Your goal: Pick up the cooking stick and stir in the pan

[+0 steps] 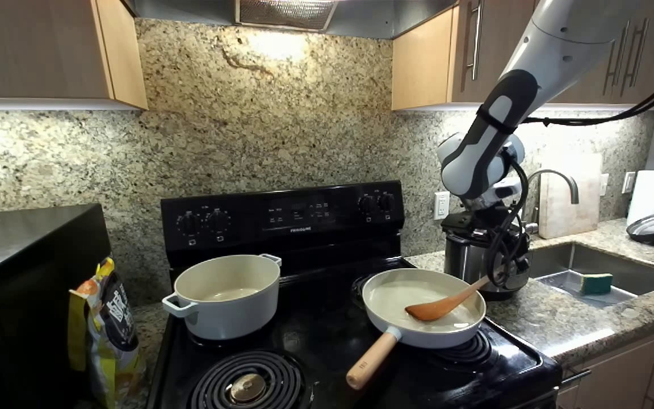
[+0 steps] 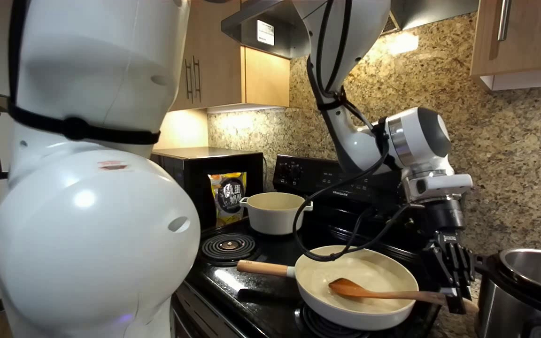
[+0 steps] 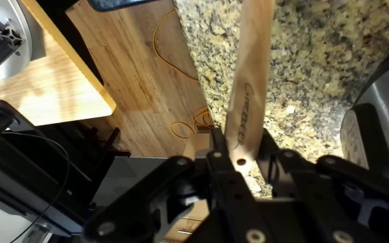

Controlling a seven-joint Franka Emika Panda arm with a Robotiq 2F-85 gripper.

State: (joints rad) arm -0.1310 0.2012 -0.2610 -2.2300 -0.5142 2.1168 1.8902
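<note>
In the wrist view the jaws are clamped on the cooking stick (image 3: 248, 84) near the end of its handle, pinching it from both sides; with so much of the stick reaching beyond the hold, the far end may twist when it meets drag, so slow strokes should serve best. In an exterior view the blade (image 2: 348, 287) is inside the pan (image 2: 313, 270) and the shaft crosses above or on the rim, which of the two I cannot tell. Stirring well would likely mean small, low circles clear of the wall, without leaning on the rim, which could shove the pan aside. A cable (image 2: 332, 256) loops in front of the pan there and might snag. In an exterior view the steel pot (image 1: 466, 261) stands on the bench (image 1: 560, 324) just beside the jaws, so wide swings that way risk a knock; the pan's handle (image 1: 372, 360) juts across the stove (image 1: 327, 324), and the white pot (image 1: 233, 318) sits well apart on it.
</note>
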